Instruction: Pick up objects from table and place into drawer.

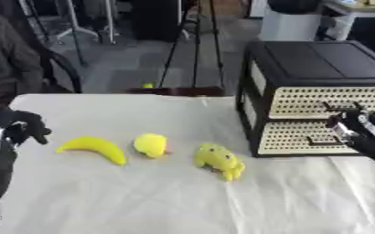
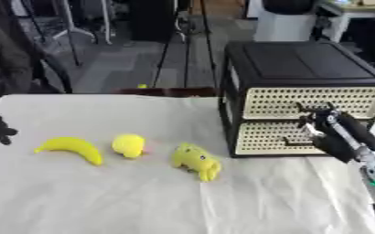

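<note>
Your right robot hand [image 2: 325,125] is up against the front of the drawer unit [image 2: 302,68] at the right of the table [image 2: 103,201], its fingers curled at the handles between the upper drawer [image 2: 263,103] and the lower drawer [image 2: 263,137]; whether they have actually hooked a handle you cannot tell from here, and both drawers look shut. Your left robot hand [image 1: 27,125] sits at the left edge of the table with its fingers curled, holding nothing. The three yellow things wait in a row on the cloth, all apart from each other: the banana [image 1: 94,147] furthest left, the round toy [image 1: 151,145] in the middle, and the plush toy [image 1: 219,161] nearest the drawers. The step in hand looks like opening a drawer, so settle on one handle before you pull; the hand seems to sit between the two. Get the fingers behind the handle, then draw straight toward you, along the drawer's own line, so it does not bind or drag the unit across the cloth. Open it wide enough for the toys to drop in, and mind the plush toy lying near the unit's front left corner.
</note>
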Controlling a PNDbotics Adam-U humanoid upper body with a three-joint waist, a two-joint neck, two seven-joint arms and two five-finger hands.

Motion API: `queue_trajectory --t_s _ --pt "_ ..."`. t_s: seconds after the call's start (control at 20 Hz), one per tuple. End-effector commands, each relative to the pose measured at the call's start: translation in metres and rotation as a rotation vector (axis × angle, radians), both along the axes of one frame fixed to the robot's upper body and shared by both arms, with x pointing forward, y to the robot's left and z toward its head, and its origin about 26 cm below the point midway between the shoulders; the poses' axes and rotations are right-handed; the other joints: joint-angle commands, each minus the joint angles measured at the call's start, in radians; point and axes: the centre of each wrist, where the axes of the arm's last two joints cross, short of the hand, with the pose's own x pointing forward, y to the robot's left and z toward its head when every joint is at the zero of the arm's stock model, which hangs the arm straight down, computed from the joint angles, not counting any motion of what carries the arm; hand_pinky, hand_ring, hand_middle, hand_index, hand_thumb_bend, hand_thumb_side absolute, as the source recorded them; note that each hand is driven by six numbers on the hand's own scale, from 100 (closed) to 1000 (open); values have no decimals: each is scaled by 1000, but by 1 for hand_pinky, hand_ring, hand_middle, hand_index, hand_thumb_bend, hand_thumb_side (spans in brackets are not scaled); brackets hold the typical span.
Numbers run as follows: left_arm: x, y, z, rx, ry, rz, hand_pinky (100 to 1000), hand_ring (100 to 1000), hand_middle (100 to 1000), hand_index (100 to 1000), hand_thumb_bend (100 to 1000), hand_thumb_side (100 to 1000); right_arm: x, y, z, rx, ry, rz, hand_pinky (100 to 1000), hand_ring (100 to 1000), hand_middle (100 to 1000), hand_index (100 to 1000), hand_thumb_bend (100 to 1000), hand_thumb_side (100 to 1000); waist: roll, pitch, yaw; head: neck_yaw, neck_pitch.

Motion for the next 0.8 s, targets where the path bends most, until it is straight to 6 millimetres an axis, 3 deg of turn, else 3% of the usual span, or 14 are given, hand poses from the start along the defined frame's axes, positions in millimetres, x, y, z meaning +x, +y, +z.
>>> queue_trajectory --t_s 0.05,0.8 --pt "1 1 7 14 -20 -8 646 407 490 605 338 847 5 -4 9 -30 -20 -6 100 130 231 638 100 1000 1 -8 1 -3 -2" --pt "1 -2 6 7 -19 -22 647 405 490 605 336 849 14 -14 -9 -141 52 -102 100 113 214 667 100 1000 15 -7 17 -10 -1"
